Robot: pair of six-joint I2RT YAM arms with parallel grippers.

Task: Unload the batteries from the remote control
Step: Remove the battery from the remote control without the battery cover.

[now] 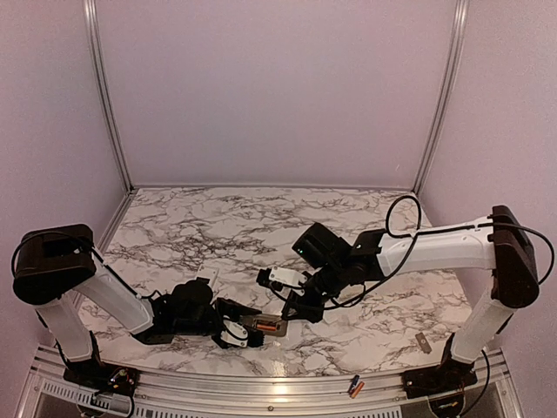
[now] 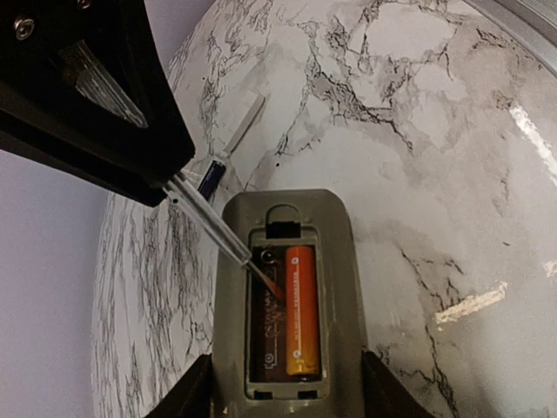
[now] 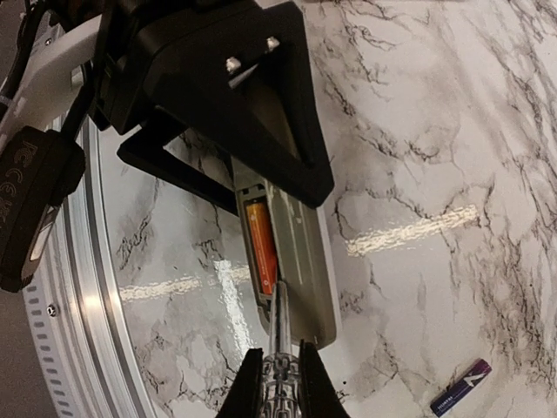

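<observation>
The grey remote (image 2: 348,287) lies back up with its compartment open. One orange-red battery (image 2: 300,309) sits in the right slot; the left slot is empty. My left gripper (image 2: 287,399) is shut on the remote's sides near the table's front (image 1: 237,329). My right gripper (image 3: 283,383) is shut on a clear-handled pry tool (image 3: 279,335). The tool's tip (image 2: 271,284) is inside the compartment against the orange battery (image 3: 261,244). A dark blue battery (image 3: 461,387) lies loose on the table, and it also shows in the left wrist view (image 2: 209,177).
A flat white cover strip (image 2: 244,126) lies beyond the remote. A small grey piece (image 1: 422,342) lies at the front right. An orange cell and a dark cell (image 1: 354,386) rest on the front rail. The right arm (image 1: 418,248) reaches across the marble table (image 1: 244,218).
</observation>
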